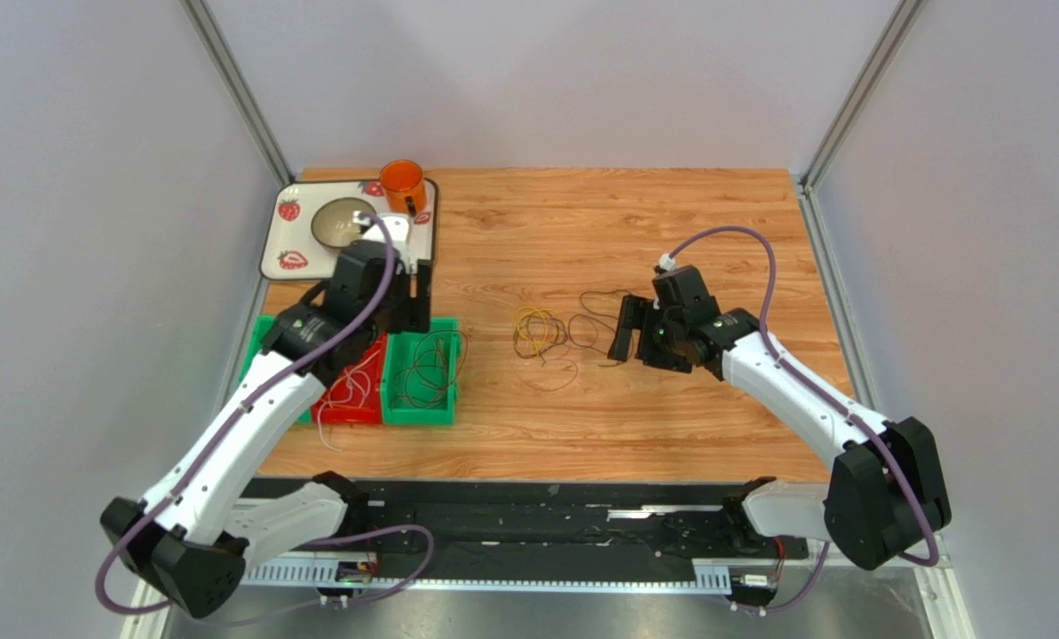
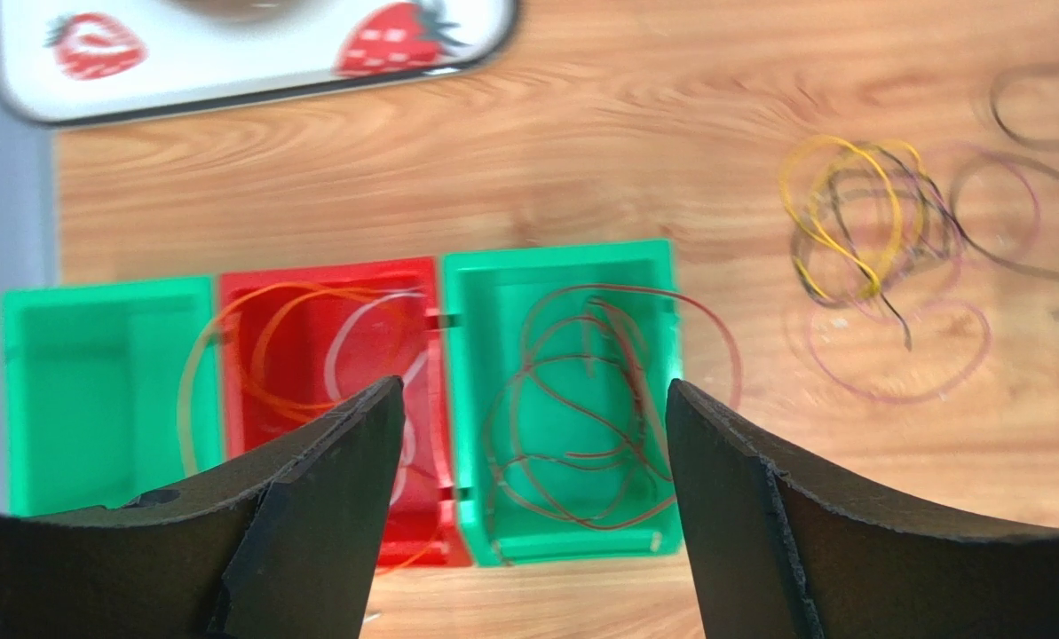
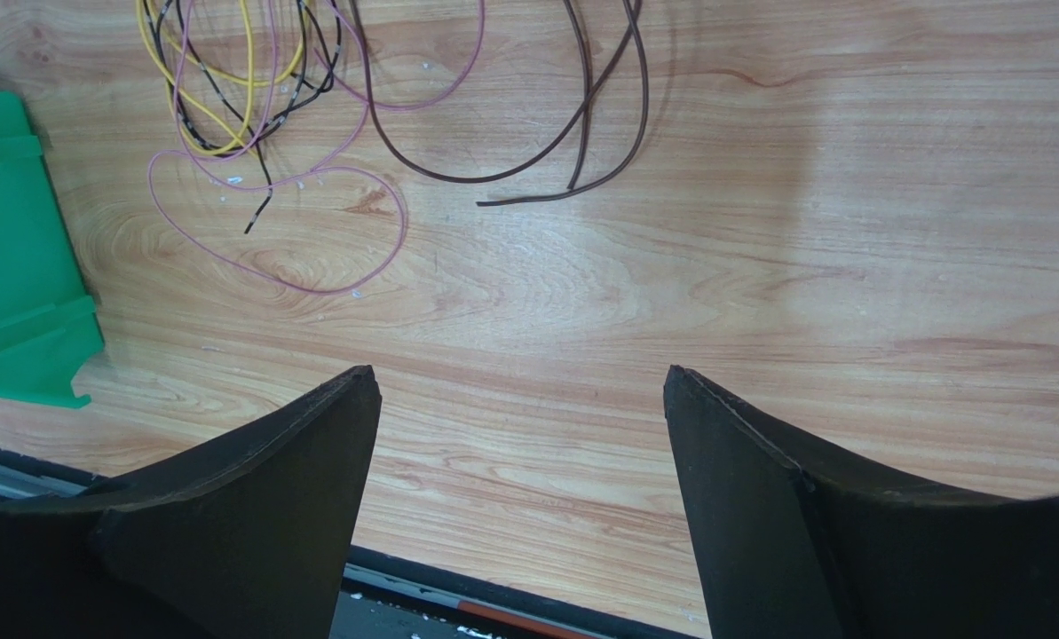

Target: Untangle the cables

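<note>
left claw [image 2: 532,400] is found released, jaws spread wide and nothing held, poised over a green bin [image 2: 561,253] in which a red-brown cable [image 2: 588,459] lies coiled. an orange cable [image 2: 257,353] and a white one are seen in the adjoining red bin [image 2: 328,270]. right claw [image 3: 521,386] is likewise released, above bare counter [image 3: 828,266]. a tangle [image 3: 234,100] of yellow, black and pink cables and a dark brown cable [image 3: 495,177] are noted on the counter, between the bins and the right claw.
</note>
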### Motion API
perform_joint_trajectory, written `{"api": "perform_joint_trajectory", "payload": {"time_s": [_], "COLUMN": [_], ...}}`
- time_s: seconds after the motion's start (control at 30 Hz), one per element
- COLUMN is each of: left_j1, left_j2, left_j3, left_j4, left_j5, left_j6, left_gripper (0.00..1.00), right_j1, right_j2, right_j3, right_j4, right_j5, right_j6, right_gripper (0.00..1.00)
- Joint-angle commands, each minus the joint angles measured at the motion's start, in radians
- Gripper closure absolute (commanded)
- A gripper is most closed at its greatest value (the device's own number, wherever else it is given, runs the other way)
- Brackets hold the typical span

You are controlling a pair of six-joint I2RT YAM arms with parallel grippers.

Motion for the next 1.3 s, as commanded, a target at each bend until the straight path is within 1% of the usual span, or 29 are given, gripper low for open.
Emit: {"api": "perform_joint_trajectory", "payload": {"time_s": [0.0, 0.13, 0.3, 0.43, 0.6, 0.67, 0.77, 0.83, 0.9, 0.93, 0.97, 1.1, 1.27], "left_j1": [-0.119, -0.172, -0.253, -0.308, -0.396, -0.445, -0.495, -0.502, -0.503, -0.503, -0.503, -0.503, -0.505], "left_j2": [0.105, 0.194, 0.321, 0.431, 0.571, 0.617, 0.674, 0.697, 0.723, 0.732, 0.755, 0.838, 0.939], "left_j3": [0.038, 0.023, 0.023, 0.050, 0.081, 0.084, 0.105, 0.122, 0.139, 0.148, 0.161, 0.249, 0.337], "left_j4": [0.083, 0.171, 0.279, 0.319, 0.421, 0.469, 0.520, 0.535, 0.554, 0.557, 0.560, 0.529, 0.480], "left_j5": [0.010, 0.040, 0.072, 0.063, 0.097, 0.117, 0.141, 0.173, 0.200, 0.210, 0.213, 0.230, 0.275], "left_j6": [-0.027, -0.059, -0.059, -0.091, -0.076, -0.003, 0.128, 0.200, 0.228, 0.266, 0.274, 0.373, 0.430], "left_gripper": [0.21, 0.23, 0.25, 0.25, 0.26, 0.26, 0.25, 0.23, 0.22, 0.22, 0.22, 0.22, 0.24], "right_j1": [-0.003, -0.007, -0.024, -0.036, -0.067, -0.099, -0.187, -0.237, -0.259, -0.262, -0.263, -0.270, -0.270], "right_j2": [-0.010, -0.025, -0.034, -0.016, 0.013, 0.020, 0.015, 0.009, 0.013, 0.020, 0.033, 0.064, 0.081], "right_j3": [0.033, 0.021, -0.005, -0.002, 0.015, 0.012, -0.005, -0.022, -0.024, -0.021, -0.019, -0.017, -0.010], "right_j4": [-0.023, -0.035, -0.040, -0.041, -0.047, -0.055, -0.049, -0.040, -0.031, -0.032, -0.035, -0.028, -0.023], "right_j5": [0.072, 0.121, 0.180, 0.183, 0.194, 0.191, 0.125, 0.070, 0.056, 0.056, 0.021, -0.029, -0.047], "right_j6": [-0.010, 0.000, 0.026, 0.036, 0.048, 0.065, 0.074, 0.068, 0.054, 0.050, 0.045, 0.036, 0.025], "right_gripper": [0.17, 0.17, 0.18, 0.18, 0.17, 0.17, 0.17, 0.17, 0.17, 0.18, 0.18, 0.18, 0.18]}}
